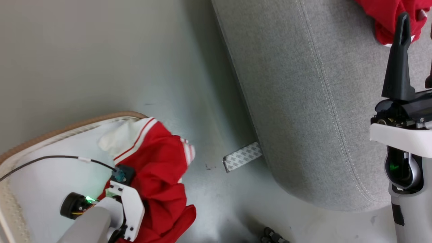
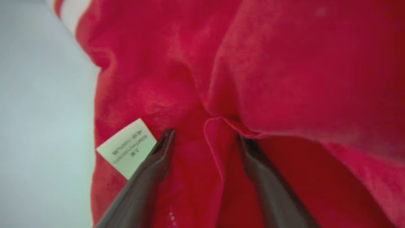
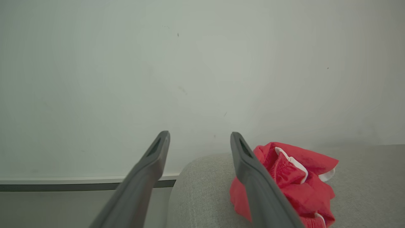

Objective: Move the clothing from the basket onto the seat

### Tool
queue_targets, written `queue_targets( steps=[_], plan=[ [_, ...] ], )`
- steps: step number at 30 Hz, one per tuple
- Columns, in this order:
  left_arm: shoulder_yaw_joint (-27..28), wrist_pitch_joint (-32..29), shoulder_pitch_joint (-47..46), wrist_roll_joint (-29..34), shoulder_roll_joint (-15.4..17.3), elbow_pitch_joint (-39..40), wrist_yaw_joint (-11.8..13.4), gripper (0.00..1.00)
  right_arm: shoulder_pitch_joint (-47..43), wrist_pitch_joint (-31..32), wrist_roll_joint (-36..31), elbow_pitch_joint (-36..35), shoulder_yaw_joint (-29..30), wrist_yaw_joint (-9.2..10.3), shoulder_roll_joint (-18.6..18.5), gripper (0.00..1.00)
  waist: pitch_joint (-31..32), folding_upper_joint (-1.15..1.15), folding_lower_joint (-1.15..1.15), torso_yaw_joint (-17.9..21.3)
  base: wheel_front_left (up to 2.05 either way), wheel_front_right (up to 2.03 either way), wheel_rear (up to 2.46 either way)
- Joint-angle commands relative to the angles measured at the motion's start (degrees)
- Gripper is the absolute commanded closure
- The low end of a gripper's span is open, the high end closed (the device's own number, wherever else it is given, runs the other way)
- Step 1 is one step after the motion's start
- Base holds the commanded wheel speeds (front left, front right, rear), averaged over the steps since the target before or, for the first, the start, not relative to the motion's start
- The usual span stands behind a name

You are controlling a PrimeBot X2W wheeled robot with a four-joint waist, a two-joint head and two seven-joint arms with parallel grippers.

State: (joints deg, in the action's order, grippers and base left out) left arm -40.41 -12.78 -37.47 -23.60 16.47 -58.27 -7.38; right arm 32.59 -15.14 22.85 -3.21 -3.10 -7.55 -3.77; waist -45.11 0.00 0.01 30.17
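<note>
Now the left claw (image 2: 204, 134), released, straddles a garment (image 2: 284, 79) fold at the basket (image 1: 67, 129). Next: clench, lift; right claw (image 3: 199, 136) hangs released.

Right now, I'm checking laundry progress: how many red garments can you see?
2. The first garment is draped over the basket rim at lower left. The second garment lies bunched on the seat at upper right. Its folds, or the first's, may hide more.

A grey patterned strip (image 1: 242, 156) lies on the pale floor (image 1: 101, 67).
</note>
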Motion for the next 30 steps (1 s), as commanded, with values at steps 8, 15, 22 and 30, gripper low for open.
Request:
queue_targets(
  steps=[8, 15, 22, 30],
  plan=[
    [-7.91, -7.17, -1.76, -6.26, 2.25, -0.3, -0.11, 0.0, 0.62, 0.0, 0.03, 0.36, 0.66, 0.13, 0.66, 0.0, -2.7, 0.0, -0.01, 0.87, 0.0, 0.0, 0.0],
    [-11.95, -5.52, -3.48, -11.2, 4.09, 1.79, -0.11, 1.0, 1.03, 0.0, -0.09, 0.89, 0.41, 0.13, 0.87, 0.0, -2.37, 0.0, -0.01, 0.97, 0.0, 0.0, 0.0],
    [-14.43, -1.92, -3.98, -14.57, 3.69, 1.49, -0.11, 1.0, 1.38, 0.0, -0.55, 1.7, -0.02, 0.13, 0.91, 0.0, 0.39, 0.0, -0.01, 0.89, 0.0, 0.0, 0.0],
    [-17.84, 3.44, -3.43, -18.23, -0.7, 1.56, -0.11, 1.0, -0.56, 0.0, -2.34, 2.04, 1.29, 0.13, -1.57, 0.0, 8.7, 0.0, -0.01, -3.58, 0.0, 0.0, 0.0]
  ],
)
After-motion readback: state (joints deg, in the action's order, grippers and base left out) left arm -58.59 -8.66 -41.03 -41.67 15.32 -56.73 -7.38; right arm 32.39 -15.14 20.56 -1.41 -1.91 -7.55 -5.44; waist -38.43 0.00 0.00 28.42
